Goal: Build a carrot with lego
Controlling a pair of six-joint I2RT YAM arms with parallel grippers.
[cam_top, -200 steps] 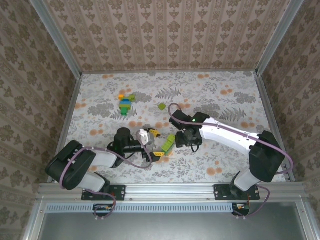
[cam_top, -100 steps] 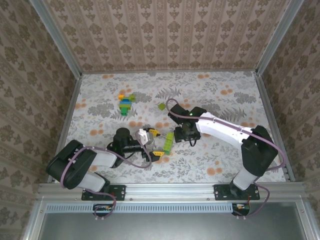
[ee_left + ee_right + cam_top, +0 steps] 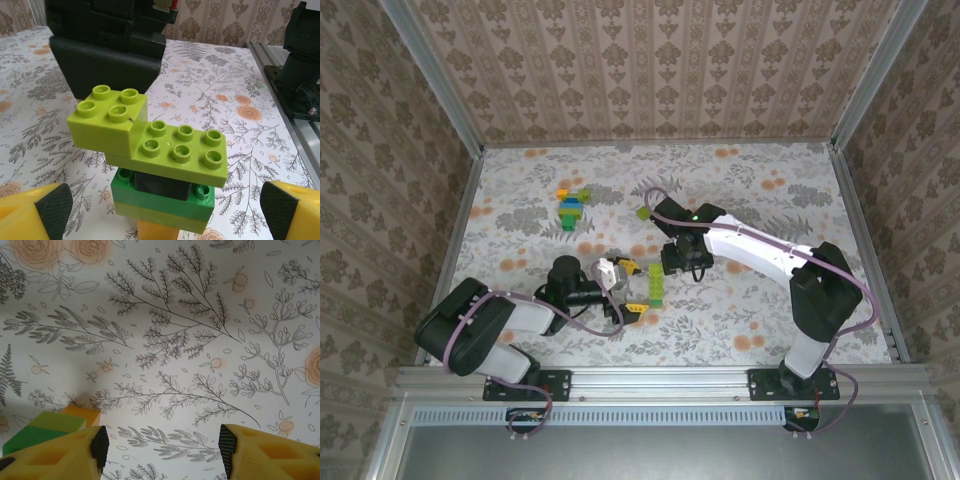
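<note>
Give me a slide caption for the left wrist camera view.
Lego carrot, lime-green bricks on top, framed between the left pincer's open yellow fingers.

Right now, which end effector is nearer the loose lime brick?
Right. The right end effector hovers nearside of the loose lime brick; the left end effector sits nearer the front, by the carrot.

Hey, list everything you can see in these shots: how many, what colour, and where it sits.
carrot: one; lime green on top, then black, dark green, lime and orange; between the left gripper's spread fingers.
loose brick: one; lime green; mid-table, beyond the right gripper.
brick build: one; yellow, green and blue; far left of the table.
table: one; white floral cloth, grey and orange.
left gripper: one; yellow fingers, black pads; open.
right gripper: one; same colours; open, beside the carrot.
</note>
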